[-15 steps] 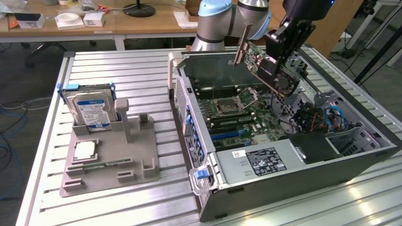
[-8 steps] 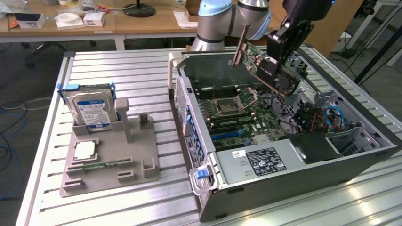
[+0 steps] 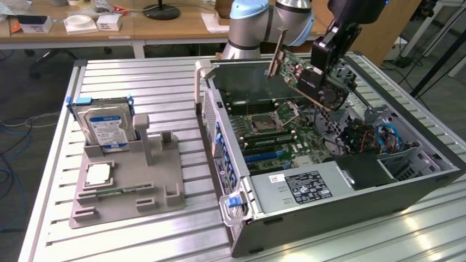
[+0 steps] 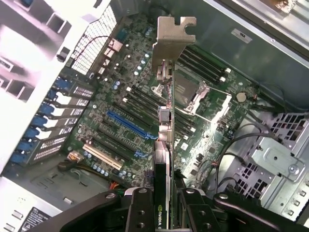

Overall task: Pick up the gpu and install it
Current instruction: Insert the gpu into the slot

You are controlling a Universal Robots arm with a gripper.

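The gpu point(image 3: 304, 76) hangs tilted in the air above the open computer case point(image 3: 350, 218), over the motherboard point(image 3: 280, 134). Its green board faces the exterior view's left, its black cooler faces the right, and its silver bracket point(image 3: 275, 54) is at the far end. My gripper point(image 3: 324, 68) is shut on the card from above. In the wrist view the gpu point(image 4: 166, 121) shows edge-on, bracket point(image 4: 173, 38) farthest from the camera, clamped between my black fingers point(image 4: 140, 208). Beneath it lie the motherboard point(image 4: 116, 87) and its blue slot point(image 4: 129, 124). The card touches nothing in the case.
A grey fixture point(image 3: 135, 180) on the slatted table holds a hard drive point(image 3: 108, 123), a square chip point(image 3: 98, 174) and a memory stick point(image 3: 117, 191). Inside the case are the power supply point(image 3: 306, 185), cables point(image 3: 378, 136) and a metal drive cage point(image 4: 273, 159).
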